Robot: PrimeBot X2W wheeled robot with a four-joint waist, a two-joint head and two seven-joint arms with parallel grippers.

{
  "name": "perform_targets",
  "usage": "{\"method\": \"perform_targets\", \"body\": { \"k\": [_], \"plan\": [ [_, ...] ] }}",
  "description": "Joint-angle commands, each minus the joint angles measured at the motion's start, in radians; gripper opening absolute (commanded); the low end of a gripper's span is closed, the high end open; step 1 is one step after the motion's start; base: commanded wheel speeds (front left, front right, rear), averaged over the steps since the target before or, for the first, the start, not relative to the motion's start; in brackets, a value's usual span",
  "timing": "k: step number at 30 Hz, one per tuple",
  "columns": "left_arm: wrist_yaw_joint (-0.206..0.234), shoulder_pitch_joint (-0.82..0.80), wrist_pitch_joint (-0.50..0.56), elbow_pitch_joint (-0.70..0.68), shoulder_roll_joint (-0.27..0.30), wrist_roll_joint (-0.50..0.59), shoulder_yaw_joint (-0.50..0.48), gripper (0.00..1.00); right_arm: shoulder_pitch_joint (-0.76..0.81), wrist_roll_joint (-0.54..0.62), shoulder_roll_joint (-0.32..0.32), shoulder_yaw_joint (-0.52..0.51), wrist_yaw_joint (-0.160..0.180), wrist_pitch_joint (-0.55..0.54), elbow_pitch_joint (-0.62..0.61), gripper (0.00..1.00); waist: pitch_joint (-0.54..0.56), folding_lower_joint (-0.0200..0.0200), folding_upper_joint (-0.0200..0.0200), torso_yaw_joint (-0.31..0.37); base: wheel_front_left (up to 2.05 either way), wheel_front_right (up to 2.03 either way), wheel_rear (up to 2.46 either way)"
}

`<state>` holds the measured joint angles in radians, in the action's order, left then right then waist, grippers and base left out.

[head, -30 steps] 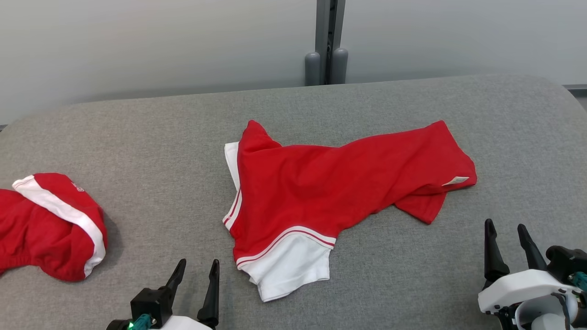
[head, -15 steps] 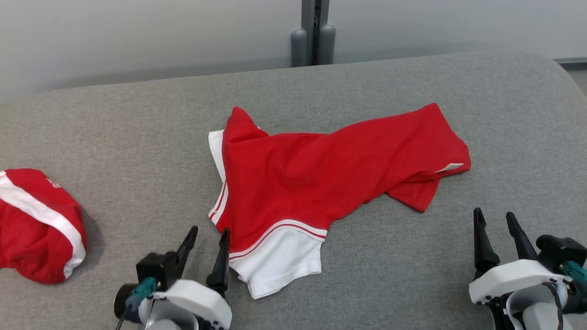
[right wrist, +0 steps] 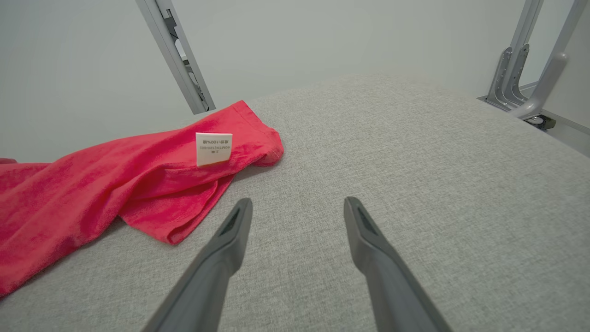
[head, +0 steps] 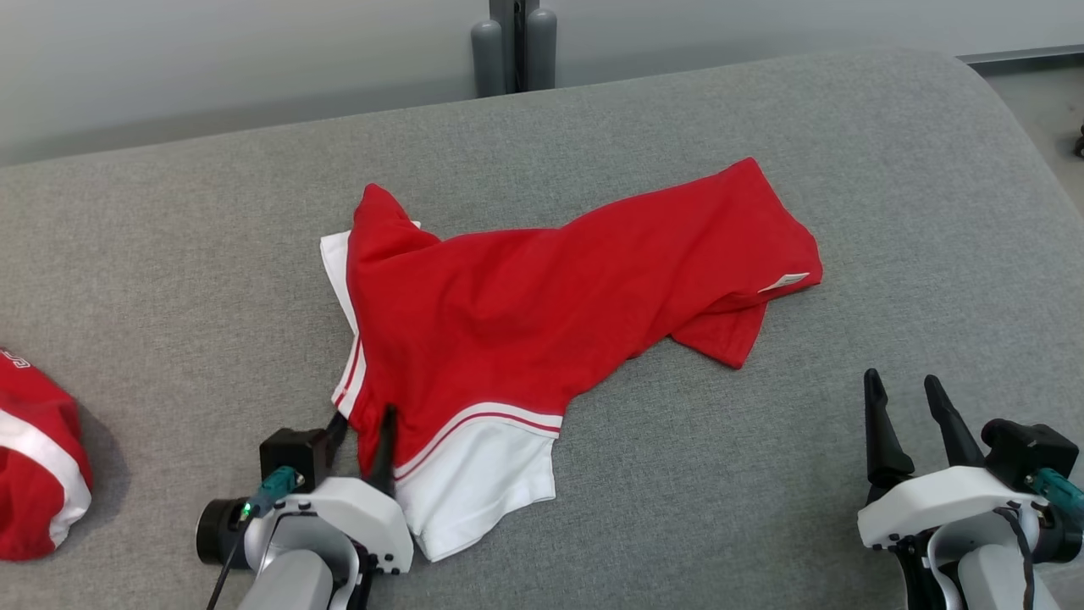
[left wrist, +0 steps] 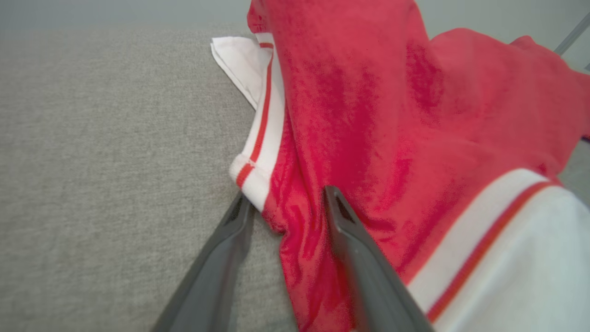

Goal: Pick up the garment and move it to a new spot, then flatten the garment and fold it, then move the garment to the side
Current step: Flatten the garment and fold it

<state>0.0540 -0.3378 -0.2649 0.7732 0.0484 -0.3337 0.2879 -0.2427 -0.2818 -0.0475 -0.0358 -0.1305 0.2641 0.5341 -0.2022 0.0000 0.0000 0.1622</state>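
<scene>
Straddles the near-left edge of the red garment (head: 525, 313), mid grey cushion (head: 169, 254), with left gripper (head: 366, 415) spread, one fingertip hidden under cloth. Holds right gripper (head: 899, 377) splayed, empty, well apart. Crops a second red bundle (head: 34, 457) at left.

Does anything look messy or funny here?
Yes. The red garment isn't flat. It lies twisted and rumpled on the grey cushion, with one corner tucked under near its white label. A red-and-white bundle of cloth also sits scrunched up at the left edge of the head view.
</scene>
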Motion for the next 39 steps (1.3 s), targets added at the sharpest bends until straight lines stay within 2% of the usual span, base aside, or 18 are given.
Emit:
{"method": "perform_targets", "body": {
  "k": [1,7,17,19,30,39],
  "plan": [
    [0.003,-0.016,0.001,-0.004,0.004,0.003,-0.008,0.0,-0.013,-0.002,-0.006,-0.006,0.0,0.0,-0.005,1.0,-0.004,0.0,0.0,0.002,0.0,0.0,0.0],
    [0.018,-0.015,0.0,-0.087,0.01,0.037,-0.095,0.0,-0.005,-0.003,-0.006,-0.021,0.0,0.0,-0.01,1.0,-0.003,0.0,0.0,-0.019,0.0,0.0,0.0],
    [0.009,-0.061,0.0,-0.132,0.084,0.089,-0.246,0.0,-0.022,-0.017,-0.006,0.02,0.0,0.0,-0.005,1.0,-0.008,0.0,0.0,-0.054,0.0,0.0,0.0],
    [0.009,-0.07,0.0,-0.124,0.088,0.104,-0.262,1.0,-0.033,-0.015,-0.006,0.036,0.0,0.0,-0.002,1.0,-0.013,0.0,0.0,-0.06,0.0,0.0,0.0],
    [-0.016,-0.04,0.0,-0.134,0.029,0.15,-0.274,1.0,-0.081,-0.028,-0.007,0.06,0.0,0.0,0.003,1.0,-0.026,0.0,0.0,-0.113,0.0,0.0,0.0],
    [-0.025,0.128,0.0,-0.256,0.005,0.157,-0.282,1.0,-0.029,-0.022,-0.007,0.044,0.0,0.0,-0.009,1.0,0.043,0.0,0.0,-0.129,0.0,0.0,0.0]
  ]
}}
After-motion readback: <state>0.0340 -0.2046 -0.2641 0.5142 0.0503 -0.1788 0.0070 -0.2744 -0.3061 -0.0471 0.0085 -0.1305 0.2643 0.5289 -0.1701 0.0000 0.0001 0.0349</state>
